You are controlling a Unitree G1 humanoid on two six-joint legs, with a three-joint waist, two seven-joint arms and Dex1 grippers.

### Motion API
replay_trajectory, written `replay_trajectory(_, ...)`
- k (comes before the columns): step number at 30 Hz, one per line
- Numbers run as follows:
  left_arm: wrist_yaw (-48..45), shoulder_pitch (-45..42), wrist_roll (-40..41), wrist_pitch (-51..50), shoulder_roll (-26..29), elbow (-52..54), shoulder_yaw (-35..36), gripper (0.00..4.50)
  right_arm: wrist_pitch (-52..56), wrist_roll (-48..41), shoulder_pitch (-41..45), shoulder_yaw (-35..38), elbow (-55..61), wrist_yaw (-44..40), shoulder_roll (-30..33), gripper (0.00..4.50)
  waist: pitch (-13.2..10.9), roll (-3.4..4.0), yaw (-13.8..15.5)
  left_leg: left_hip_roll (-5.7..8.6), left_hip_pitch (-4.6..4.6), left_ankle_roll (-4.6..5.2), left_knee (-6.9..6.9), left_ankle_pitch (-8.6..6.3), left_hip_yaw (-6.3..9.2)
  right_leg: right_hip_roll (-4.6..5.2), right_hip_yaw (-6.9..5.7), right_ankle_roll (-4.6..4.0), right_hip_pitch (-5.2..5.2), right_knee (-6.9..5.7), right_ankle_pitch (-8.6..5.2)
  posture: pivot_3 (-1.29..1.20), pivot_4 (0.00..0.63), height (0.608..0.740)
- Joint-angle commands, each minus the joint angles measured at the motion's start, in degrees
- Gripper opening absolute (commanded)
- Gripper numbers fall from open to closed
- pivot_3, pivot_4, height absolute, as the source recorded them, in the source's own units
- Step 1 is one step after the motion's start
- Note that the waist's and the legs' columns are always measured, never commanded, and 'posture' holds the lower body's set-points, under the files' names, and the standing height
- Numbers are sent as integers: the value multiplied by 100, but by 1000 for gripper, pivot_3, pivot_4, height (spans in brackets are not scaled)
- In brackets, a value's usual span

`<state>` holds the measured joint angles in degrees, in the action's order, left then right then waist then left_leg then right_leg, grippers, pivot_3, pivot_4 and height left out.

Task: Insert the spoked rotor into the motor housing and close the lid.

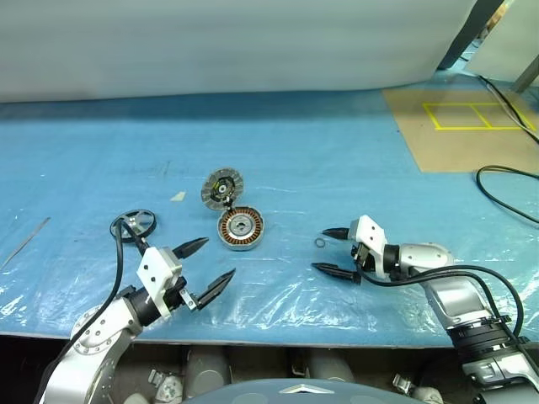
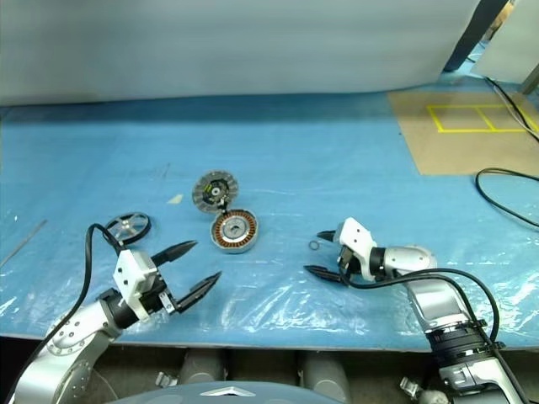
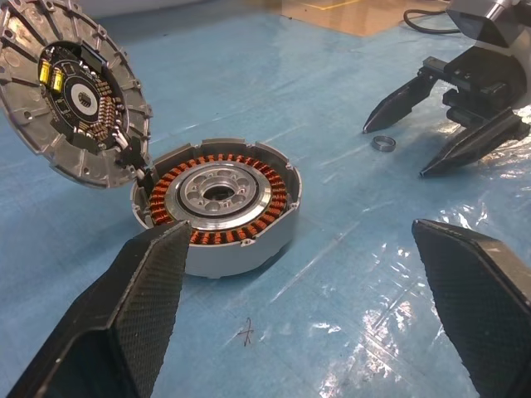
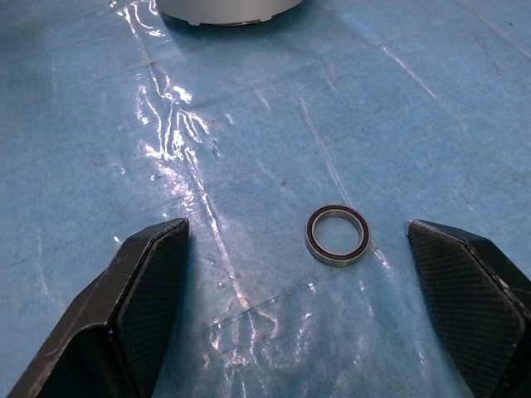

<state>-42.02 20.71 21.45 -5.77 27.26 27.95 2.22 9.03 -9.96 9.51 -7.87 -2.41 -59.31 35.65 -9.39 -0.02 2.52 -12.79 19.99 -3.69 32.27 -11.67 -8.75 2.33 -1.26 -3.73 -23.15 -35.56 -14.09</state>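
In front of me the desk is covered with a wrinkled blue plastic sheet that throws glare where it creases. A small metal ring with a dark inner band lies flat on the sheet, and a small pale scrap lies farther off to my left. At my far right I see a brown board marked with yellow tape lines, and a black cable loops beside it.

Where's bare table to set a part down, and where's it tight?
Free: the blue sheet behind the lid, and the strip between motor housing and small ring. Tight: lid against housing, spoked rotor by the left gripper, ring by the right gripper.
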Motion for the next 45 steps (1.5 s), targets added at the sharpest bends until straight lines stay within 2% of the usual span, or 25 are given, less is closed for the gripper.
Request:
replay_trajectory(1, 17, 48, 89, -2, 71, 315, 72, 4500, -97, 105, 75, -58, -131, 55, -32, 4402, 0, 0, 0, 0, -2, 0, 0, 0, 0, 0, 0, 0, 2, -1, 0, 0, 150, 740)
replay_trajectory(4, 31, 68, 96, -11, 76, 334, 85, 4500, -174, 180, 55, -92, -263, 42, 2, 3793, 1, 0, 1, -1, -3, 0, 1, 0, 0, 0, 0, 0, 4, -2, 0, 0, 150, 740)
replay_trajectory(13, 72, 6, 102, -83, 75, 376, 65, 4500, -310, 250, 18, -153, -439, 23, 42, 770, 2, -2, 1, -1, -9, 0, 2, 0, 0, 0, 0, 0, 11, -2, 0, 0, 150, 740)
replay_trajectory(14, 73, -4, 105, -90, 79, 376, 75, 4500, -319, 257, 25, -151, -451, 38, 38, 638, 2, -2, 1, 0, -10, 0, 2, 0, 0, 0, 0, 0, 13, -1, 0, 0, 150, 740)
replay_trajectory(20, 96, -68, 111, -19, 50, 242, 142, 4500, -104, -31, 427, -33, -351, 141, -265, 639, 2, -2, -25, -1, -12, 0, 4, 0, 0, -1, 0, 0, 13, -5, 0, 0, 150, 740)
replay_trajectory(25, 107, -116, 7, 202, 4, 2, 193, 4500, 113, -251, 1188, -28, -293, -21, -635, 639, 2, 2, -28, -1, -8, 0, 5, 0, 0, -1, 1, 0, 3, -13, 1, 0, 150, 740)
replay_trajectory(31, 315, -39, -139, 370, -106, 15, 248, 4500, 832, -208, 2216, -539, -404, -234, -1151, 639, 2, 1, -21, -2, -2, -1, 5, 1, 1, -2, -1, -2, -1, -14, 2, 0, 150, 740)
replay_trajectory(36, 499, 334, -250, 510, -238, 98, 269, 4500, 1296, 83, 3012, -1056, -1097, -155, -1707, 639, 1, 1, -32, -2, 3, -3, 3, 0, 1, -2, -2, -2, -9, -11, 2, 0, 150, 740)
replay_trajectory(41, 627, 511, -360, 694, -373, 34, 262, 4500, 853, 487, 3592, -1277, -2159, -82, -2038, 639, 1, 2, -1, -4, -3, -3, 13, 0, 2, 1, -3, -3, -12, -17, 2, 0, 150, 740)
replay_trajectory(45, 675, 566, -443, 849, -453, -56, 226, 4500, 491, 666, 3746, -1360, -2598, -192, -2135, 639, 1, 1, -4, -4, 1, -3, 17, 0, 2, 2, -3, -4, -12, -16, 2, 0, 150, 740)
